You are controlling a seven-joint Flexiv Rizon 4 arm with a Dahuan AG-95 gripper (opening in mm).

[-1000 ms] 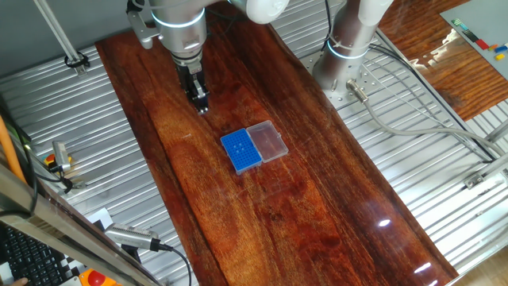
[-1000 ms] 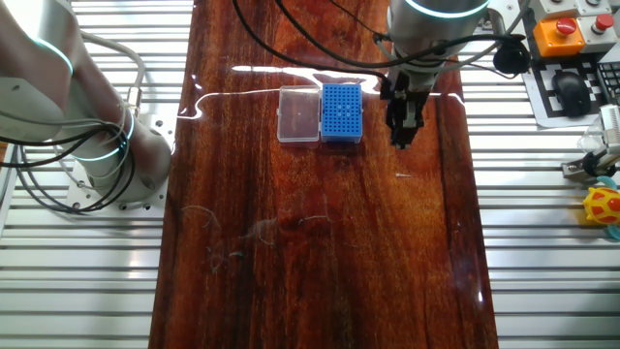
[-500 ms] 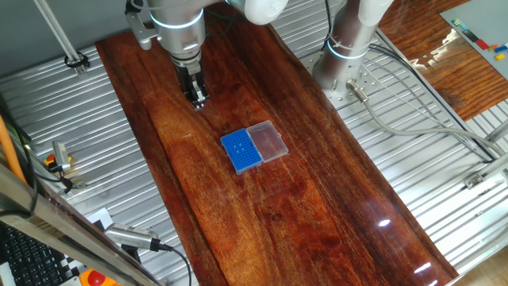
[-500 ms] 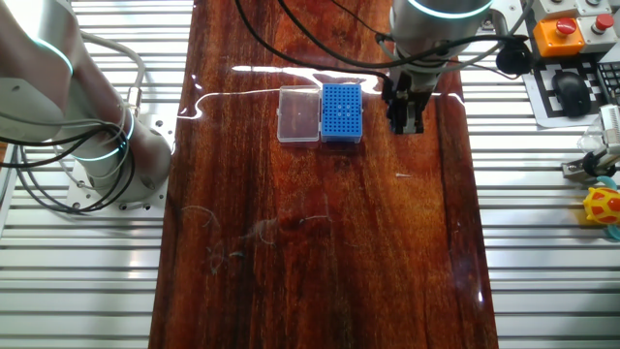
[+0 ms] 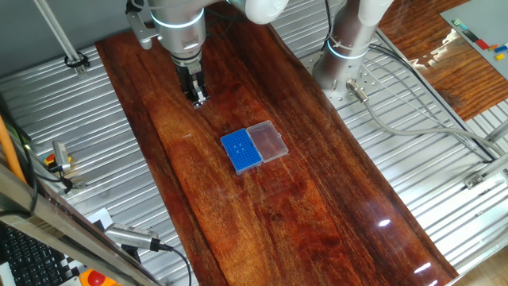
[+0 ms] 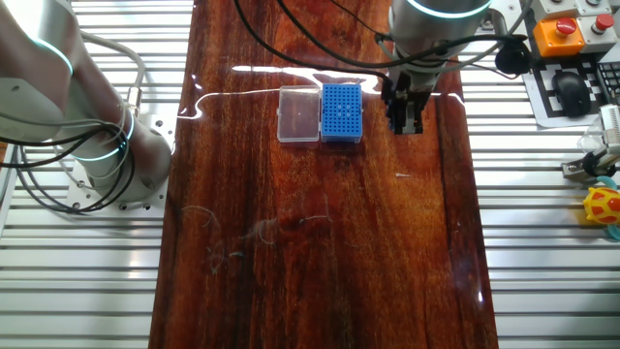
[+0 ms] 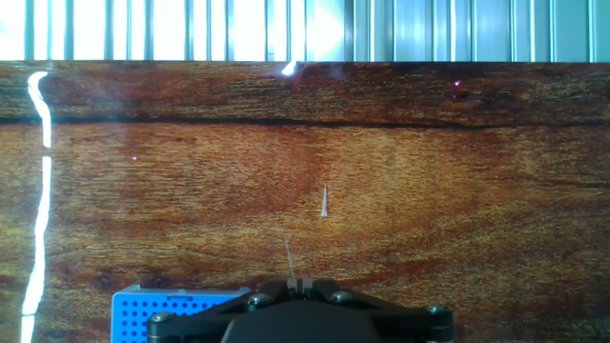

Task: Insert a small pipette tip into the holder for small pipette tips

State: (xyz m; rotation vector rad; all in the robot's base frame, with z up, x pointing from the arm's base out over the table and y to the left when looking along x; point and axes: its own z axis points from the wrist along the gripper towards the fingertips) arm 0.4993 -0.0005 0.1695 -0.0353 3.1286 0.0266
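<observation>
We see the gripper [image 7: 294, 280], jaws together on a small pipette tip [image 7: 289, 253], above the wooden table [image 5: 317, 206]; the holder for small pipette tips [image 5: 240, 151] sits just beside it, with its clear lid [image 5: 267, 141]; a loose tip [image 7: 325, 201] lies ahead

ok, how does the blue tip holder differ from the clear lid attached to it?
The holder for small pipette tips is opaque bright blue; the clear lid is see-through, with the wood showing through it. The holder's top is a grid of tiny holes; the lid's face is plain. The holder lies on the side nearer the gripper, which is shut on a small pipette tip; the lid is on the far side. Both are similar-sized rectangles, joined along one edge.
</observation>
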